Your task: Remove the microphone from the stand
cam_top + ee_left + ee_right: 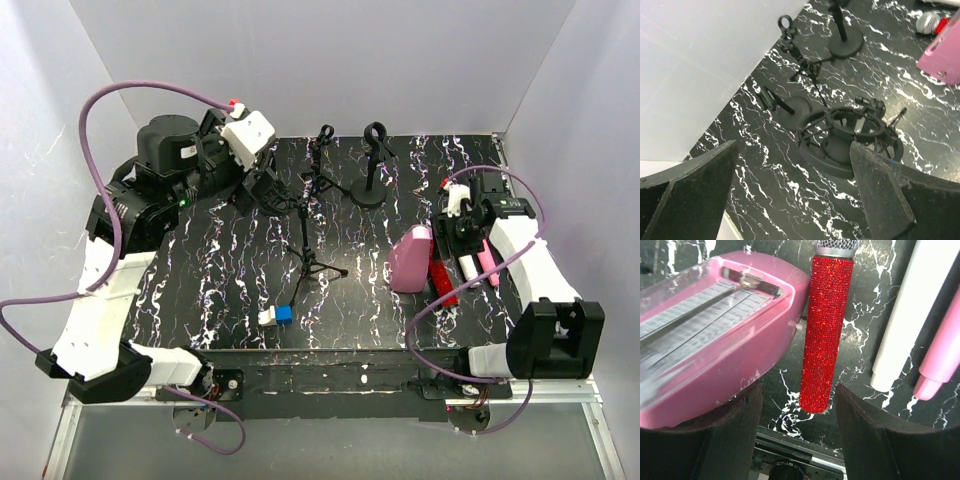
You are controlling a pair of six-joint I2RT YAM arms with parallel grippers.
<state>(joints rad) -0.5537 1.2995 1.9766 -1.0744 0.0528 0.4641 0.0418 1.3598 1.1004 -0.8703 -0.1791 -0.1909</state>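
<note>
The right gripper (799, 390) is open, its jaws flanking but not touching the red glitter microphone (824, 330), which lies flat on the black marbled surface (860, 300) just beside a pink plastic case (715, 330). The left gripper (792, 150) is open, facing a black ring-shaped shock mount (845, 135).

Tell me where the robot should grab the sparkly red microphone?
Grab the red microphone by its straight handle, near the tail end, coming down from above. It lies flat on the table, and the pink metronome crowds it up by the silver head. Lower down, bare table shows on both sides, leaving room for the right pincer.
</note>
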